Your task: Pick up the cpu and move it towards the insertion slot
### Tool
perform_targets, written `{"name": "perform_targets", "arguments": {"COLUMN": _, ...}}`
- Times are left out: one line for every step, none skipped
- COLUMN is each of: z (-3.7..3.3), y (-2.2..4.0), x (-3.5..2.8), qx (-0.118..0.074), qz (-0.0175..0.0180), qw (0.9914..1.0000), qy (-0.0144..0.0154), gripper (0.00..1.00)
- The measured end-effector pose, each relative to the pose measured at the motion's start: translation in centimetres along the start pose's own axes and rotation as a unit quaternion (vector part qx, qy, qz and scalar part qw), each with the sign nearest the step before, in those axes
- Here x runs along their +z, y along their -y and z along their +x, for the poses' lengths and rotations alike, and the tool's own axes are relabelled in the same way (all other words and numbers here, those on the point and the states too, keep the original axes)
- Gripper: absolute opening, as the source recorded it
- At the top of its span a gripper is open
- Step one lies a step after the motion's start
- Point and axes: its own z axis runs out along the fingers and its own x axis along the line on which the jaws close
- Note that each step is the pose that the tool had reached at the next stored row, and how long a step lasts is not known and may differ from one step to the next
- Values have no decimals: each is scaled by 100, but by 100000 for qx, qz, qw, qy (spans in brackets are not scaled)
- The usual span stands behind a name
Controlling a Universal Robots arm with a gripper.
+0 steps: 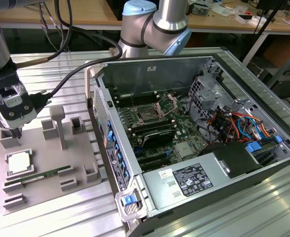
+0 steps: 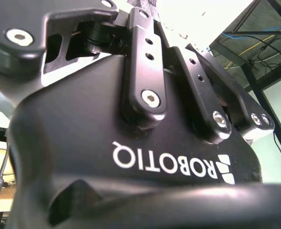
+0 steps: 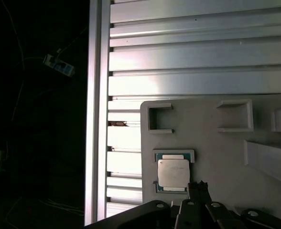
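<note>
Lies flat: cpu (image 1: 19,163) (image 3: 173,173), in a recess of the grey fixture plate (image 1: 39,143), exterior view's left. Hangs just beside it: gripper (image 1: 18,132) (image 3: 198,187), jaws shut on nothing. Sits well apart, inside the open computer case (image 1: 135,74): insertion slot (image 1: 148,115).

Exterior view, first wrist view — both above cpu (image 1: 18,163)

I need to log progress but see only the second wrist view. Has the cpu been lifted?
Observer: No. In the exterior view the cpu lies in its nest on the grey fixture.
Operator: Where's the gripper?
Observer: The gripper hangs over the fixture, close to the cpu, not gripping it.
Operator: And the insertion slot?
Observer: The insertion slot sits inside the open computer case, to the exterior view's right of the fixture.
</note>
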Motion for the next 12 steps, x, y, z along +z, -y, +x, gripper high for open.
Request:
{"name": "perform_targets", "arguments": {"z": 1, "y": 0, "x": 3, "qx": 1, "qz": 1, "qw": 100000, "qy": 0, "gripper": 11}}
{"name": "perform_targets", "arguments": {"z": 1, "y": 0, "x": 5, "qx": 1, "qz": 2, "qw": 100000, "qy": -1, "gripper": 11}}
{"name": "perform_targets", "arguments": {"z": 2, "y": 0, "x": 8, "qx": -2, "qz": 2, "qw": 100000, "qy": -2, "gripper": 11}}
{"name": "perform_targets", "arguments": {"z": 2, "y": 0, "x": 9, "qx": -2, "qz": 1, "qw": 100000, "qy": -3, "gripper": 11}}
{"name": "perform_targets", "arguments": {"z": 3, "y": 0, "x": 11, "qx": -1, "qz": 2, "qw": 100000, "qy": 0, "gripper": 11}}
{"name": "perform_targets", "arguments": {"z": 3, "y": 0, "x": 12, "qx": -1, "qz": 1, "qw": 100000, "qy": 0, "gripper": 11}}
{"name": "perform_targets", "arguments": {"z": 3, "y": 0, "x": 14, "qx": 0, "qz": 0, "qw": 100000, "qy": 0, "gripper": 11}}
{"name": "perform_targets", "arguments": {"z": 4, "y": 1, "x": 17, "qx": -1, "qz": 1, "qw": 100000, "qy": 1, "gripper": 11}}
{"name": "perform_targets", "arguments": {"z": 4, "y": 1, "x": 21, "qx": 0, "qz": 2, "qw": 100000, "qy": 1, "gripper": 11}}
{"name": "perform_targets", "arguments": {"z": 5, "y": 1, "x": 23, "qx": 0, "qz": 2, "qw": 100000, "qy": -4, "gripper": 11}}
{"name": "perform_targets", "arguments": {"z": 5, "y": 1, "x": 24, "qx": 2, "qz": 2, "qw": 100000, "qy": -2, "gripper": 11}}
{"name": "perform_targets", "arguments": {"z": 6, "y": 1, "x": 26, "qx": 1, "qz": 2, "qw": 100000, "qy": -2, "gripper": 11}}
